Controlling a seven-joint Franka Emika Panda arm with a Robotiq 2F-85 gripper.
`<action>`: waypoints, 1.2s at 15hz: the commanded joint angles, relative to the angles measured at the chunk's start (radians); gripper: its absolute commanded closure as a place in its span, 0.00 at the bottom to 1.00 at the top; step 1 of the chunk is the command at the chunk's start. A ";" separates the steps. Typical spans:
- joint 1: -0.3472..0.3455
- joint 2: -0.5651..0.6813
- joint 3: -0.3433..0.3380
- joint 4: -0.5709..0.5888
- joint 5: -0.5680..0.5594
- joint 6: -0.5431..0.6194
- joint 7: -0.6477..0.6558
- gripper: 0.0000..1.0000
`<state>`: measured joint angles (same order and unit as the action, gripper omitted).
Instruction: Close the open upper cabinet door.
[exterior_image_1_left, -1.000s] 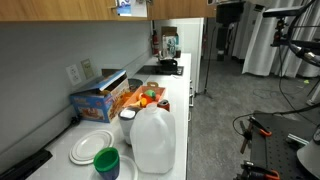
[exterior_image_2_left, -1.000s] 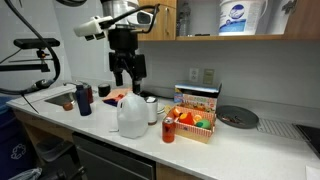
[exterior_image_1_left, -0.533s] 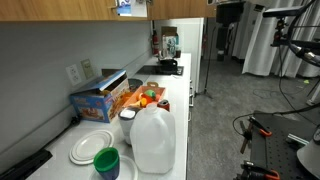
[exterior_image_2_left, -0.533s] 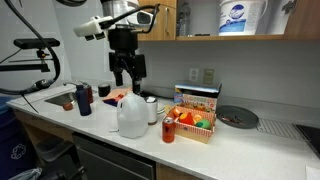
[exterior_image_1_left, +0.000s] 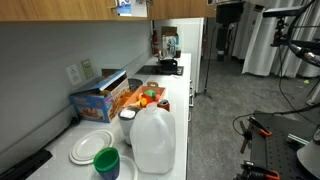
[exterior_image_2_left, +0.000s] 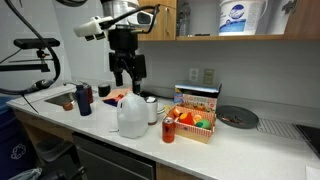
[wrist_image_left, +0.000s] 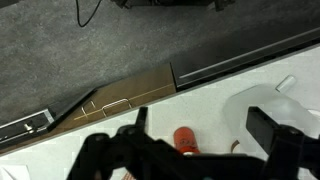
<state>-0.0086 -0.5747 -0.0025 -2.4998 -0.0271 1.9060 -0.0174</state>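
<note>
One gripper (exterior_image_2_left: 129, 80) is seen, hung over the left part of the counter (exterior_image_2_left: 262, 142), fingers spread apart w/ nothing between them; the wide gap is confirmed in the wrist view. One upper cabinet door (exterior_image_2_left: 166, 20) is made out: a light-brown panel up high, just right of the arm (exterior_image_2_left: 110, 22) and left of an open shelf where one white bucket (exterior_image_2_left: 245, 17) is kept. The gripper is well below it, not touching. Counted on the counter: one milk jug (exterior_image_2_left: 131, 115), one open box (exterior_image_2_left: 196, 112) of colourful items, one red can (exterior_image_2_left: 168, 131), one dark cup (exterior_image_2_left: 83, 98), one grey plate (exterior_image_2_left: 238, 117). Two outlet plates (exterior_image_2_left: 195, 75) are set in the wall. Vs. 1.0 s and 0.5 s ago, no change is noted: arm and objs. are found in the same spots.
</note>
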 joint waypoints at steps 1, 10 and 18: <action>0.002 0.000 -0.001 0.002 -0.001 -0.002 0.001 0.00; -0.021 0.041 -0.021 -0.022 -0.022 0.094 -0.014 0.00; -0.105 0.005 -0.117 0.034 -0.089 0.123 -0.044 0.00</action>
<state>-0.0818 -0.5490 -0.0938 -2.4989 -0.0968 2.0178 -0.0317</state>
